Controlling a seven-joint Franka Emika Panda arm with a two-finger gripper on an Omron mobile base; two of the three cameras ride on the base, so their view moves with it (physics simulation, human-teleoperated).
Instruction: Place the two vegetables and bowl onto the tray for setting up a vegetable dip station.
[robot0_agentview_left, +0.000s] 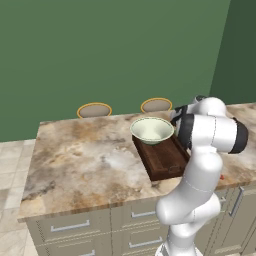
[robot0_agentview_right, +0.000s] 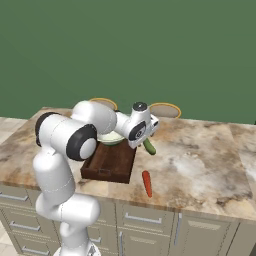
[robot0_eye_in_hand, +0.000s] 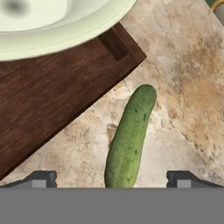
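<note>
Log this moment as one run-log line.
gripper: open above dark green cucumber on counter | pale cream-green bowl: on dark brown wooden tray | orange-red carrot: on counter

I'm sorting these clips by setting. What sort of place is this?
Most likely a rendered home kitchen, at an island: a marble-look counter over drawers, two stools tucked behind it, and food prep items on top, a bowl on a wooden tray with a cucumber beside it.
</note>
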